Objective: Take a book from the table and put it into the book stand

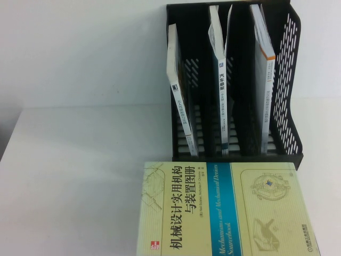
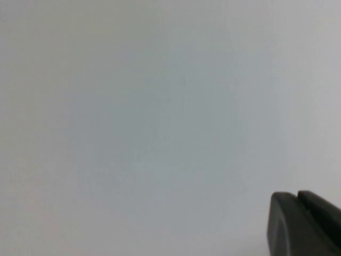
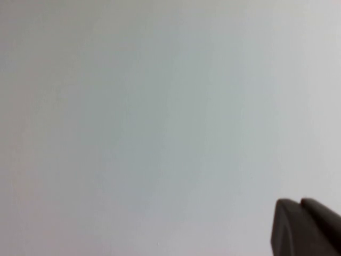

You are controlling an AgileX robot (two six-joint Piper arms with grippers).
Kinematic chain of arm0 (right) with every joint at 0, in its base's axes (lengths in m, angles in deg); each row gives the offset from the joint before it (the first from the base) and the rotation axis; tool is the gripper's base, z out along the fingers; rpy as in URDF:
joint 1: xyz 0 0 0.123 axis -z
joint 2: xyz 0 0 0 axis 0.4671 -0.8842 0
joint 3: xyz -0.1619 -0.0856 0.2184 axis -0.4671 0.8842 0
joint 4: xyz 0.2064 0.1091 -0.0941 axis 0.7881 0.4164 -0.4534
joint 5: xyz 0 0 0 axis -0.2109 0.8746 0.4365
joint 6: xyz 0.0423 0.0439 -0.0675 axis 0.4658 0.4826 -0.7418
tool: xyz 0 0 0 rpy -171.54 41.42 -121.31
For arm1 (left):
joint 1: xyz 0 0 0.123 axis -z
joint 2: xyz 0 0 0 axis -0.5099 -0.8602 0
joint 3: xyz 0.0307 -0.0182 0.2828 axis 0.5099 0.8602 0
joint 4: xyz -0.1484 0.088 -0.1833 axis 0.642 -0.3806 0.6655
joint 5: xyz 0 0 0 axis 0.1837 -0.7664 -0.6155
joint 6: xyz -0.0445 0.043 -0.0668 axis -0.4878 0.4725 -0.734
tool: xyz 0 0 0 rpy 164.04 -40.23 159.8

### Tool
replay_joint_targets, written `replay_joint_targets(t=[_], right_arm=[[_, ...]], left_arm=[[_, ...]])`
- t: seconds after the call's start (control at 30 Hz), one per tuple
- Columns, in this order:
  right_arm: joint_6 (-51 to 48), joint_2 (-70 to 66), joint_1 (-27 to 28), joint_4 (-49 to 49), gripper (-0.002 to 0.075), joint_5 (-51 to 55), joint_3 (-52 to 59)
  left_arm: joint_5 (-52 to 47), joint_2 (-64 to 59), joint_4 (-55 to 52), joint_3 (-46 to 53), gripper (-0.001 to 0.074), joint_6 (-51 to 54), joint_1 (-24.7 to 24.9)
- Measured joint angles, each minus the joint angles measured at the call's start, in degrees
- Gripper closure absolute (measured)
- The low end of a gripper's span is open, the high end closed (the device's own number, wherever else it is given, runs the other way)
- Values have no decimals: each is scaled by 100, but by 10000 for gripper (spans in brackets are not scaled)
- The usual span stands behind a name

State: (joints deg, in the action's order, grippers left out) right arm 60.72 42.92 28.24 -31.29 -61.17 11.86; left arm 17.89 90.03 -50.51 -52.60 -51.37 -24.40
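The book (image 1: pixel 213 208), thick and pale yellow with a cyan-blue band, lies flat on the white table (image 1: pixel 74 176) at the front, just before the book stand (image 1: pixel 287 80). The black three-slot stand is upright at the back right. Neither arm shows in the high view. In the left wrist view my left gripper (image 2: pixel 297 194) is shut and empty, its black fingertips (image 2: pixel 282 224) together over plain white surface. In the right wrist view my right gripper (image 3: pixel 300 201) is likewise shut and empty over white surface. The book and stand are out of both wrist views.
Each slot of the stand holds a thin white book: one leaning in the left slot (image 1: pixel 178 106), one in the middle (image 1: pixel 221 80), one in the right (image 1: pixel 264 64). Bare white tabletop lies to the left of the book and stand.
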Motion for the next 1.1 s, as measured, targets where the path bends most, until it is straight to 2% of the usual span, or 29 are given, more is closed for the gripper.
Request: replay_joint_targets(t=[0.47, 0.57, 0.63, 0.83, 0.9, 1.1], right_arm=[[0, 0, 0, 884, 729, 41, 0], [0, 0, 0, 908, 729, 432, -46], [0, 0, 0, 913, 729, 1269, -289], [0, 0, 0, 902, 729, 4105, -1433], [0, -51, 0, 902, 729, 5048, -1818], [12, -718, 0, 969, 729, 8055, -2810]], left_arm=[[1236, 8, -30, 0, 738, -876, 0], [1268, 22, -174, 0, 738, -856, 0], [658, 28, -504, -188, 738, -994, 0], [-2830, 28, -1047, -1689, 738, -1796, 0], [-3537, 28, -1118, -2036, 738, -1801, 0], [-4235, 28, -684, -2132, 738, -2087, 0]])
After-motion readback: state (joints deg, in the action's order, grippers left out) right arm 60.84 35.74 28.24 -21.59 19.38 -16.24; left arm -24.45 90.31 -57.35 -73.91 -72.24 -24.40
